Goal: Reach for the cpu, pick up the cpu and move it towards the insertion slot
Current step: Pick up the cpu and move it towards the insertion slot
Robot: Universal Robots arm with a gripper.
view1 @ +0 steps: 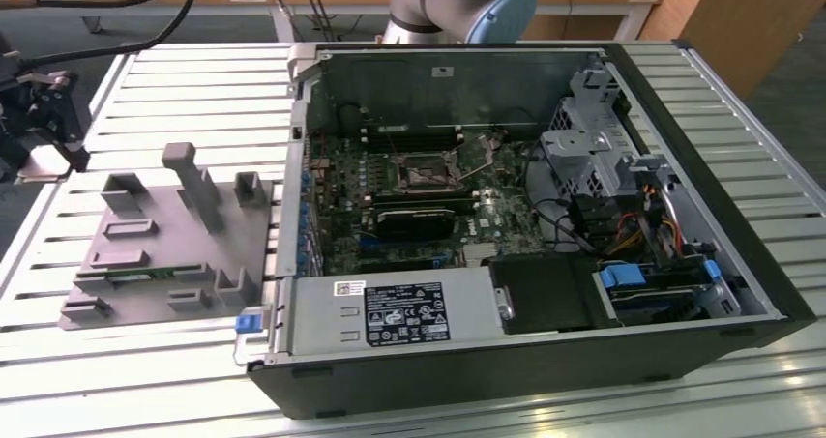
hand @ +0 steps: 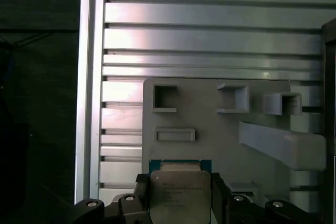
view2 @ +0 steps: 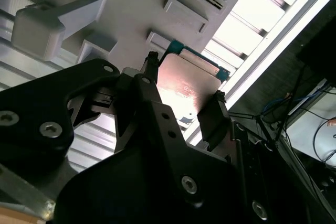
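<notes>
**The cpu is pinched by its edges**

The cpu (view2: 186,90) is squeezed between the fingers (view2: 212,116) by two thin edges, over the grey holder (hand: 210,124) on the table (hand: 210,40). It has been lifted off. The slot (view1: 423,172) is well apart from it, inside the box (view1: 722,216). If the squeeze is weak, the cpu could be tipped or dropped. It could also be bumped on the tall post (hand: 278,142) or the box wall and be hurt.

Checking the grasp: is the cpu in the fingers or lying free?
In the fingers: both wrist views show them against opposite edges of the cpu. Lifted off the fixture.
</notes>
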